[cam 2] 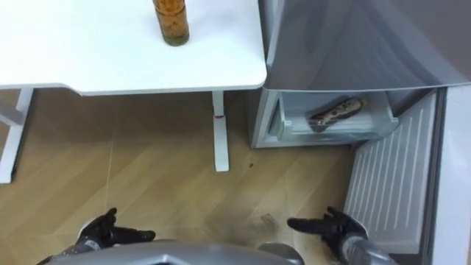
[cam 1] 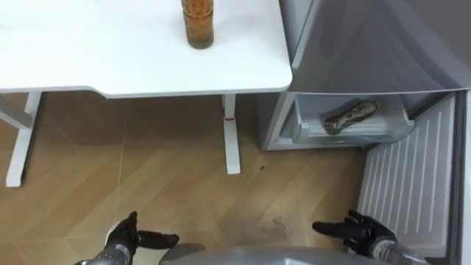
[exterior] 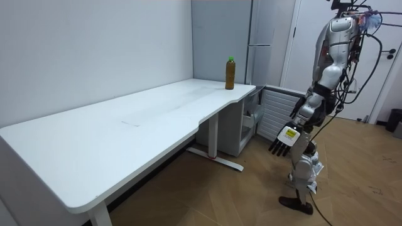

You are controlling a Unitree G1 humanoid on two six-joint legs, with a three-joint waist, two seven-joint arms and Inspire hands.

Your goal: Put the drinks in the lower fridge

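Risks first.
- The brown drink bottle (cam 1: 198, 26) stands upright on the white counter (cam 1: 110, 59), at the far right corner next to the fridge. It is tall and narrow. If I reach in from the side, I expect it to tip or get pushed off that corner before the fingers close on it.
- The lower fridge door (cam 1: 408, 184) hangs open on my right, close to the right arm's path. If I step or swing that way, I could hit it or knock it partly shut.
- The lower fridge drawer (cam 1: 353, 121) is pulled out and already holds what looks like another bottle (cam 1: 350, 116), lying on its side. If I lower a second one in without looking, it may land on the first or catch the drawer's front wall.
- The drawer is near the wooden floor (cam 1: 147, 177), so I judge the placing needs a deep bend. Balance is a concern there.

Hands.
- Left hand (cam 1: 125, 237): low, over the floor, well short of the counter. The fingers are spread and relaxed, and it holds and touches nothing.
- Right hand (cam 1: 360, 232): low, near the open door. The fingers are loose and extended, and it is empty.
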